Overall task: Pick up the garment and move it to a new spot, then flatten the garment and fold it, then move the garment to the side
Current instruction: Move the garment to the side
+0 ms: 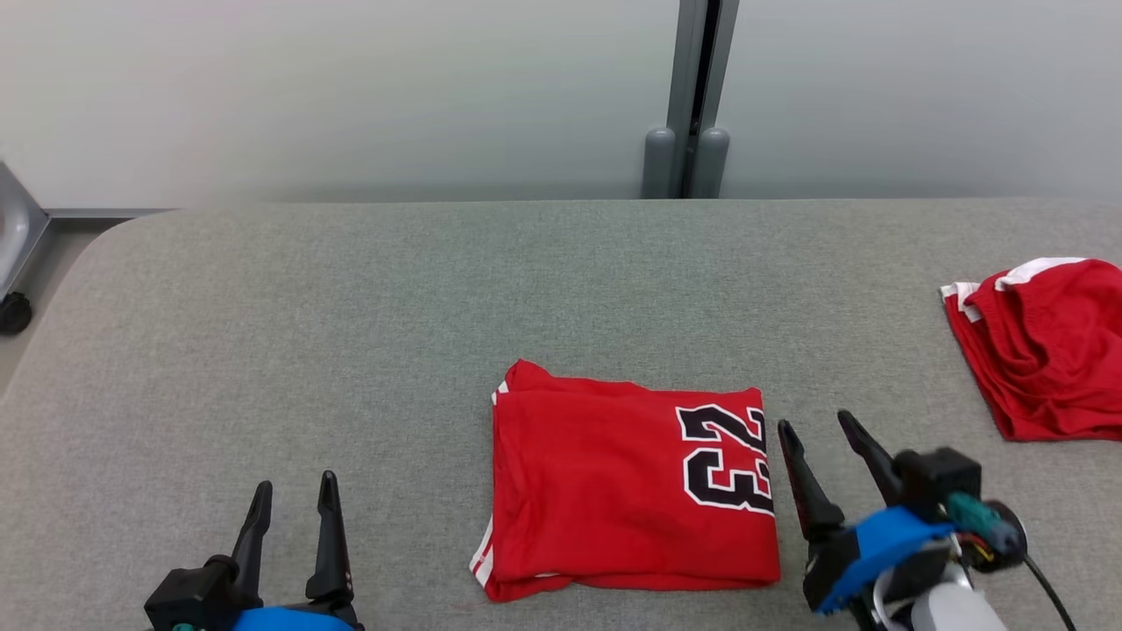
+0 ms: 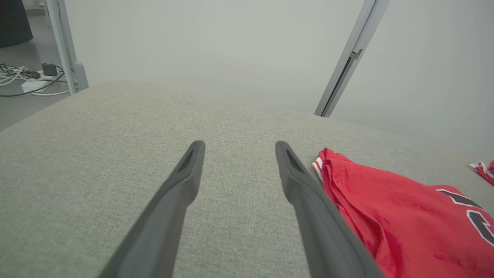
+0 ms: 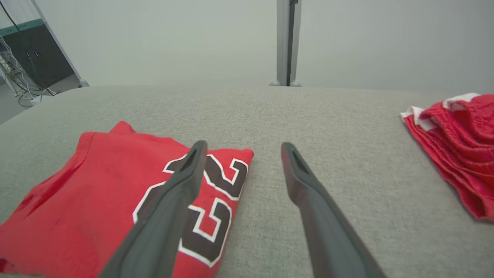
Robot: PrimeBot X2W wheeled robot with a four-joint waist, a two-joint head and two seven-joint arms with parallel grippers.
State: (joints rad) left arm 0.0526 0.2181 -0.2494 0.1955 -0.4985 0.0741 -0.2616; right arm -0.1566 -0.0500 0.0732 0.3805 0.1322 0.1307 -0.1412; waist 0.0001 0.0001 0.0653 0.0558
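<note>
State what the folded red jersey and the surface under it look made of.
Folded red jersey: soft matte fabric, seemingly a knit; it creases and shows a stitched hem. Surface: grey woven upholstery cloth, matte, judging by its fine speckled weave.

A: What colour is the jersey (image 1: 614,508)?

B: Bright red. Its number 23 (image 1: 727,457) is black with a white outline, and the side stripes (image 1: 482,559) are white.

A: And the table (image 1: 351,333)?

B: Plain grey woven fabric with a slight green tint and no pattern.

A: Is anything else red?

B: A second garment (image 1: 1047,359) is the same red, with a white band along 1 edge.

A: And the robot's parts?

B: The left gripper (image 1: 295,482) and the right gripper (image 1: 814,421) each have 2 matte black fingers and a bright blue cover. The wall (image 1: 351,88) is pale grey, and the post (image 1: 692,88) is a darker grey.
</note>
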